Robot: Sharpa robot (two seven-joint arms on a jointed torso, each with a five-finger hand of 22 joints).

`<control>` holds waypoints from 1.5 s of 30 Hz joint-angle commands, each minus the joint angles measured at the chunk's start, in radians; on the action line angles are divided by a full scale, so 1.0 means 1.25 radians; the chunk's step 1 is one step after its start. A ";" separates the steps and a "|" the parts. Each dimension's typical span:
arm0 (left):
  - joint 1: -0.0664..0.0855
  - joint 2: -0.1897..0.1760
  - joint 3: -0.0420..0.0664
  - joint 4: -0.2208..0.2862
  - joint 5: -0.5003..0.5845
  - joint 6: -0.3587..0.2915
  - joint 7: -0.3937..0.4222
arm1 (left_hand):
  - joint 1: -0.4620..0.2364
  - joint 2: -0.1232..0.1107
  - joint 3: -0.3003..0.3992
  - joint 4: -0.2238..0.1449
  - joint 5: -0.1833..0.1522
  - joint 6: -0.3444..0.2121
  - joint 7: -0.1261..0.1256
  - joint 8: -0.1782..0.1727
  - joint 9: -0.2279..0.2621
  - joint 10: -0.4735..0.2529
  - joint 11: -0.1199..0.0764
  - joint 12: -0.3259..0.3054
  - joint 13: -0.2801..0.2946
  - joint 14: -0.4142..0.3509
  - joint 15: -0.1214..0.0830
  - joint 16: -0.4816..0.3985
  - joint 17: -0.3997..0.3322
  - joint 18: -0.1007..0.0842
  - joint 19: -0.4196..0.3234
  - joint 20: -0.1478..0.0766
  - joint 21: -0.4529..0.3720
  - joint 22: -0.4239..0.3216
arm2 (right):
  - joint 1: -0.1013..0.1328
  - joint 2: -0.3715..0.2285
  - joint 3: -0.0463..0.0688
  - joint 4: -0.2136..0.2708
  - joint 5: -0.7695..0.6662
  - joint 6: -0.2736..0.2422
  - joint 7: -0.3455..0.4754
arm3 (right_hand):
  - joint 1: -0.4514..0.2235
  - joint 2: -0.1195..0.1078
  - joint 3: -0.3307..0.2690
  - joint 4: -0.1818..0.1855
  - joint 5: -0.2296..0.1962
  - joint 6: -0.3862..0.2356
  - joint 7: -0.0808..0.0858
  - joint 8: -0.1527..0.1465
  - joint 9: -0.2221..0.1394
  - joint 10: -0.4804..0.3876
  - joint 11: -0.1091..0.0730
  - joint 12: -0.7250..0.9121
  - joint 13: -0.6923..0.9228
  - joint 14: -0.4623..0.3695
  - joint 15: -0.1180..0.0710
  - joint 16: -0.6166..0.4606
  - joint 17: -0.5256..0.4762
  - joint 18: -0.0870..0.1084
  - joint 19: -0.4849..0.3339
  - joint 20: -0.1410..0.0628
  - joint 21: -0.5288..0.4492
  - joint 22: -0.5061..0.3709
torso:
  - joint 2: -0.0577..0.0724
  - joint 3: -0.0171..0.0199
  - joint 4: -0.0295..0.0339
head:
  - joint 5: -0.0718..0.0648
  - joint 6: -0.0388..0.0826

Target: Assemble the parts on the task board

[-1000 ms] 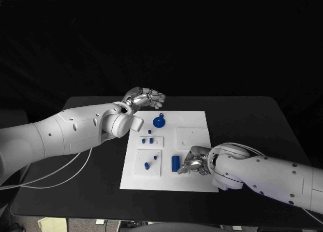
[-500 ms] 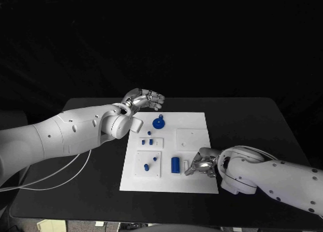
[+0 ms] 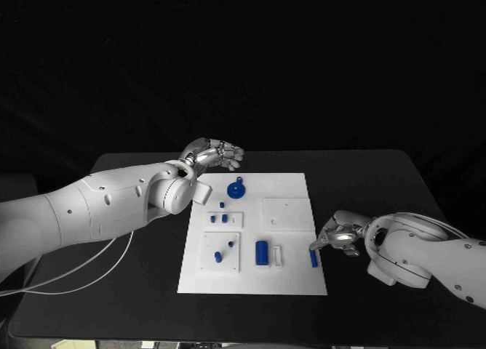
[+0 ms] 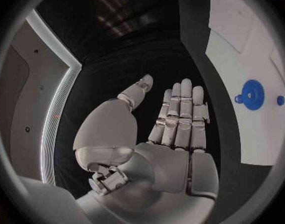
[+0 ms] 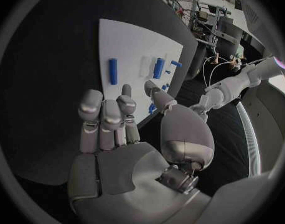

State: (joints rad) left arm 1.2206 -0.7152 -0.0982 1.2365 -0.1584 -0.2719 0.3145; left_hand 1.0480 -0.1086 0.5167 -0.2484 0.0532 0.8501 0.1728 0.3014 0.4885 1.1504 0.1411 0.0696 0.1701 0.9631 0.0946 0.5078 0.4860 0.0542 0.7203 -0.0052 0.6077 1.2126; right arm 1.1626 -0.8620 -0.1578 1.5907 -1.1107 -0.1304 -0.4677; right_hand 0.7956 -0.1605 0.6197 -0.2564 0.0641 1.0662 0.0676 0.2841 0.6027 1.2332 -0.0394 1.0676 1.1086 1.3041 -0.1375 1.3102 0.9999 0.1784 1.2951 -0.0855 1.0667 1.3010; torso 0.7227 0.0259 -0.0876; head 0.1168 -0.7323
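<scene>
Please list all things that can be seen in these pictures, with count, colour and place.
table: one, black, under everything.
task board: one, white, middle of the table.
round part: one, blue, far end of the board.
cylinder part: one, blue, near middle of the board.
bar part: one, blue, near the board's right edge, beside the right hand.
small parts: several, blue, left half of the board; exact count unclear.
left hand: one, silver, beyond the board's far left corner, holds nothing.
right hand: one, silver, at the board's right edge, holds nothing.
</scene>
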 commanded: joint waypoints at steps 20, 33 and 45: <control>0.001 0.005 0.000 -0.001 0.003 0.019 0.004 | -0.011 0.001 -0.005 0.006 -0.003 -0.008 0.000 0.004 0.000 -0.006 0.000 0.002 -0.001 0.000 0.004 -0.004 0.003 0.014 0.003 0.005 -0.006 0.002 | -0.027 0.039 -0.016 -0.043 -0.107 0.026 -0.049 | 0.003 0.003 0.003 0.012 -0.009 0.008 0.003 0.001 0.004 0.009 -0.001 0.000 0.000 0.006 -0.004 0.002 0.006 0.067 0.005 0.003 0.003 0.000 | 0.002 -0.0019 0.0034 | -0.011 -0.002; 0.001 0.006 0.000 -0.001 0.003 0.020 0.004 | -0.013 0.001 -0.006 0.007 -0.003 -0.008 0.000 0.004 0.000 -0.006 0.000 0.002 -0.001 0.000 0.004 -0.005 0.004 0.014 0.003 0.005 -0.006 0.002 | -0.042 0.074 -0.023 -0.062 -0.145 0.031 -0.053 | 0.004 0.008 0.003 0.014 -0.009 0.009 0.002 0.001 0.004 0.010 -0.001 0.000 0.000 0.006 -0.004 0.002 0.007 0.067 0.005 0.003 0.003 0.000 | 0.001 -0.0033 0.0027 | -0.013 -0.007; 0.001 0.006 0.000 0.000 0.003 0.023 0.002 | -0.014 0.001 -0.006 0.008 -0.003 -0.009 0.000 0.004 0.000 -0.007 0.000 0.002 -0.001 0.000 0.004 -0.006 0.005 0.014 0.003 0.004 -0.007 0.003 | -0.066 0.121 -0.034 -0.103 -0.320 0.019 -0.059 | 0.011 0.007 0.008 0.012 -0.011 0.011 0.001 0.001 0.005 0.010 -0.002 -0.001 0.000 0.007 -0.005 0.005 0.012 0.067 0.005 0.004 0.005 0.001 | 0.002 -0.0030 0.0032 | -0.015 -0.010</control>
State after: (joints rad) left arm 1.2205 -0.7093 -0.0989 1.2344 -0.1584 -0.2593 0.3122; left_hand 1.0402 -0.1088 0.5117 -0.2434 0.0532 0.8465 0.1764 0.3014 0.4885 1.1504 0.1412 0.0696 0.1693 0.9631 0.0946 0.5038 0.4911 0.0523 0.7203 -0.0052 0.6037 1.2142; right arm 1.0914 -0.7161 -0.1929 1.4720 -1.4077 -0.1178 -0.5301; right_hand 0.8038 -0.1531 0.6270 -0.2437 0.0539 1.0846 0.0667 0.2903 0.8994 1.2455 -0.0380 1.0677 1.1082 1.3110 -0.1363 1.3106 1.0141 0.1789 1.2969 -0.0838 1.0666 1.3012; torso 0.7242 0.0218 -0.0838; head 0.0979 -0.7440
